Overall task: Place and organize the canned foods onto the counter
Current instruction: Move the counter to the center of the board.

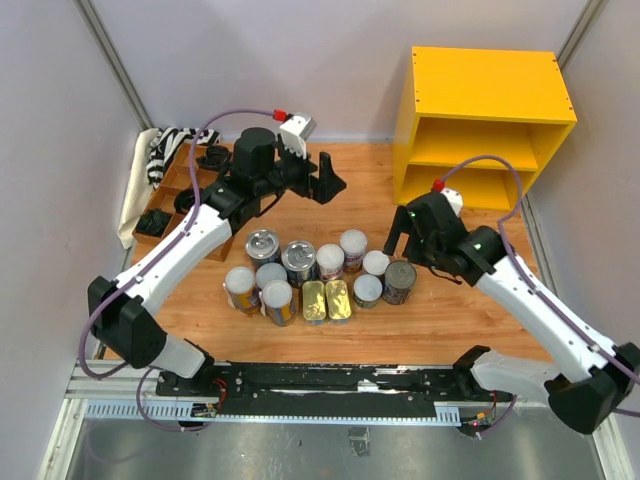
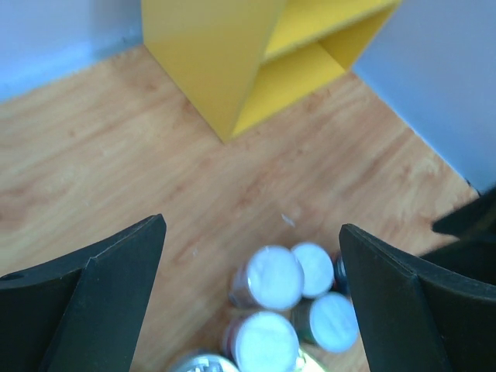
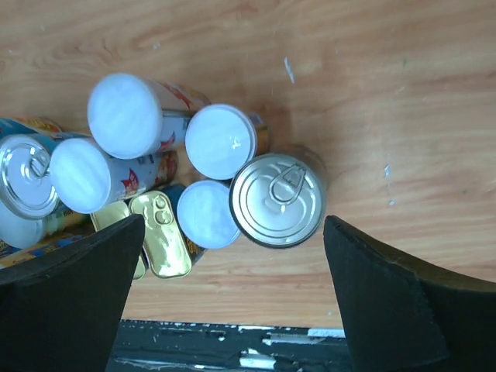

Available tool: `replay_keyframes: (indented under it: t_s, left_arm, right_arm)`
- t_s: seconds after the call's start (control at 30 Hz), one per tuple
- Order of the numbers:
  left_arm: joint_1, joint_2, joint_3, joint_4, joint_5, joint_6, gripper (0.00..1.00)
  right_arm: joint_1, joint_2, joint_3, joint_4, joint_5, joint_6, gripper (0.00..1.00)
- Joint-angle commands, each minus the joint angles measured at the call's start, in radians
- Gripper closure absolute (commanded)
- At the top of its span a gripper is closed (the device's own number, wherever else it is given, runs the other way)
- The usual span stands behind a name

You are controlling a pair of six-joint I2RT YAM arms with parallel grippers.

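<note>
We log cans (image 1: pixel 310 275) clustered on the worktop (image 1: pixel 450 320), apart from the yellow shelf (image 1: pixel 487 85); left pincer (image 1: pixel 330 183) wide, empty; right pincer (image 3: pixel 232 232) wide over silver-topped can (image 3: pixel 277 199). Only top view shows the brown tray (image 1: pixel 175 190).

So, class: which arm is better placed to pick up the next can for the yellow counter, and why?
Probably right. The right gripper, open, hangs over the silver-topped can at the right end of the can cluster, nearest the yellow counter. The left gripper, also open, hovers behind it.
</note>
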State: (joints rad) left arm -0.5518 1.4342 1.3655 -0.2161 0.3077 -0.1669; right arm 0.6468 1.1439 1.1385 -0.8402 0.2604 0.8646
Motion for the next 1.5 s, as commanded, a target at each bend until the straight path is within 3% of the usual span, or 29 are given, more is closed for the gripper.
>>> replay_keyframes:
  t_s: [0.0,0.2,0.43,0.57,0.7,0.9,1.03,1.13,1.47]
  left_arm:
    - [-0.032,0.097,0.100,0.149,-0.114,0.018,0.00]
    - [-0.156,0.299,0.264,0.290,-0.265,0.083,0.00]
    - [-0.249,0.612,0.561,0.365,-0.384,0.120,0.00]
    - [-0.271,0.755,0.727,0.359,-0.530,0.117,0.00]
    - [-0.273,0.836,0.790,0.409,-0.649,0.104,0.00]
    - [-0.275,0.969,0.927,0.457,-0.713,0.095,0.01]
    - [-0.275,1.073,1.053,0.470,-0.767,0.105,0.14]
    - [-0.274,1.101,1.055,0.533,-0.800,0.132,0.26]
    - [-0.234,1.110,1.033,0.609,-0.836,0.230,0.46]
  right_arm:
    - [-0.090,-0.075,0.021,0.016,0.132,-0.130,0.02]
    - [-0.552,-0.190,-0.040,0.031,-0.049,-0.200,0.02]
    - [-0.799,-0.227,-0.086,0.068,-0.194,-0.247,0.02]
    - [-0.838,-0.215,-0.133,0.100,-0.265,-0.249,0.01]
    - [-0.840,-0.203,-0.160,0.131,-0.292,-0.246,0.01]
    - [-0.839,-0.180,-0.180,0.164,-0.320,-0.246,0.01]
    - [-0.840,-0.158,-0.196,0.189,-0.359,-0.227,0.01]
    - [-0.840,-0.141,-0.198,0.202,-0.395,-0.209,0.00]
    - [-0.840,-0.126,-0.202,0.214,-0.440,-0.209,0.01]
